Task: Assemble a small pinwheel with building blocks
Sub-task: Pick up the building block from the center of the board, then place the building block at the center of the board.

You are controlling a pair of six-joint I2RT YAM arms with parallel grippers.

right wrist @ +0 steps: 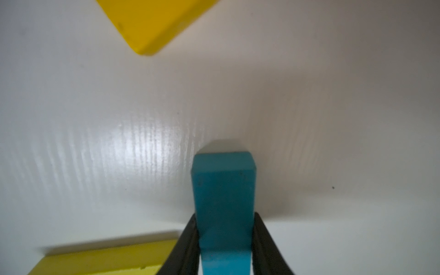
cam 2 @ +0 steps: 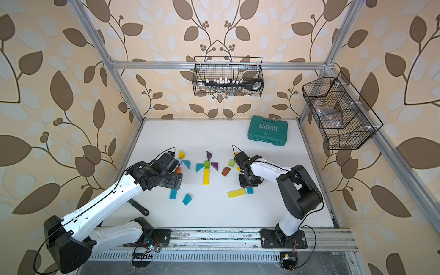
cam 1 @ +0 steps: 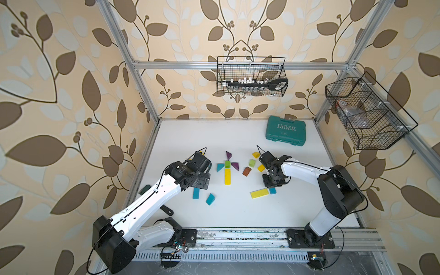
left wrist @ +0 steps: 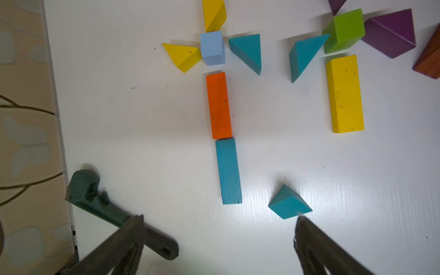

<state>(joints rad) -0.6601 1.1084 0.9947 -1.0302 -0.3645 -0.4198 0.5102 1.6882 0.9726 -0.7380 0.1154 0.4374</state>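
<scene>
- Near: right gripper (right wrist: 225, 215) clamped on the teal bar (right wrist: 223, 185), low over the worktop (right wrist: 142, 119). If it pivots as I lift, it may nudge the yellow bar (cam 1: 259, 193) just beside it.
- Left gripper (left wrist: 220, 218) spread wide, empty, near a teal wedge (left wrist: 289, 204); a stray bump is possible.
- Farther: a careless carry-in could knock the purple wedge (cam 1: 235, 166) away from the green cube (cam 1: 227, 164).

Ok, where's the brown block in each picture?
In a top view: the brown wedge lies mid-table, beside a purple wedge, on the right arm's side.
In a top view: same spot, beside that purple wedge.
Left wrist: cut off at the picture's edge, next to the purple wedge.
Right wrist: not in it.
Shared landmark: the yellow bar nearest it, in all but the right wrist view.
</scene>
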